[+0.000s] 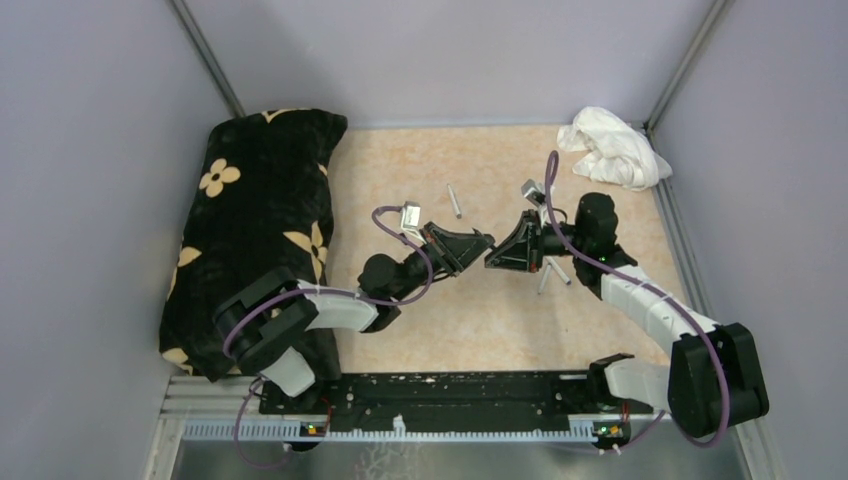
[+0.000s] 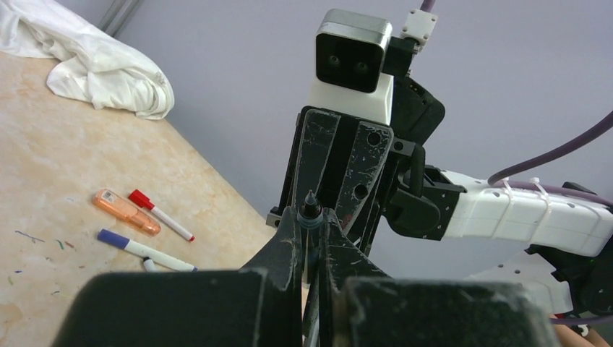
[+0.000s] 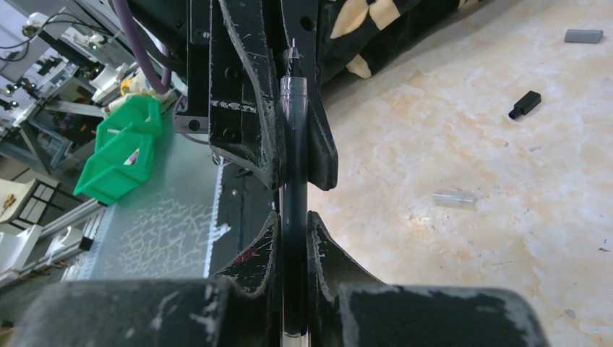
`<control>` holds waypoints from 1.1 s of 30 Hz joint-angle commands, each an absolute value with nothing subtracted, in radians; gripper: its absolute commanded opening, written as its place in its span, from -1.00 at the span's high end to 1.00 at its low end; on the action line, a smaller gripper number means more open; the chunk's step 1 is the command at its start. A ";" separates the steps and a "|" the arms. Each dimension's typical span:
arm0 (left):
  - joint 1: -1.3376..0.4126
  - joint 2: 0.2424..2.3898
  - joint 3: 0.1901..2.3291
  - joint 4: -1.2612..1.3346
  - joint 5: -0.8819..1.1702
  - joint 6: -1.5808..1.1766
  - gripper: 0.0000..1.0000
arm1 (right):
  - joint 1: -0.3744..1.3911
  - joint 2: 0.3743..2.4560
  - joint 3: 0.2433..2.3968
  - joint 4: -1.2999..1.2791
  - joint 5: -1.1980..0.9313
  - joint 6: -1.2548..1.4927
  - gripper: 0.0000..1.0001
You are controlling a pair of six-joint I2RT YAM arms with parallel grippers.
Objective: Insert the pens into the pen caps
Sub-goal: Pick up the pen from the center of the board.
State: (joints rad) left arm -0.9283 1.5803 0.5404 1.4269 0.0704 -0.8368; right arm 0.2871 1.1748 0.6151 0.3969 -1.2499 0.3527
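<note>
Right wrist shows a black cap [image 3: 524,105]; left wrist, the orange highlighter [image 2: 125,211]

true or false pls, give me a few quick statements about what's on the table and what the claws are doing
1. The left claw and right claw meet tip to tip over the middle of the table. True.
2. The left claw is wide open and empty. False: it is shut on a pen, whose tip pokes out past the fingers.
3. The orange highlighter stands upright. False: it lies flat, beside a red-capped pen.
4. A black cap lies loose on the table. True.
5. The white cloth lies at the near left corner. False: it is bunched in the far right corner.
</note>
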 commanded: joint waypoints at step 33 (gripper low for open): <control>-0.898 1.203 0.677 -0.019 -0.164 -0.247 -0.87 | 0.153 1.137 0.796 -0.258 -1.179 -0.371 1.00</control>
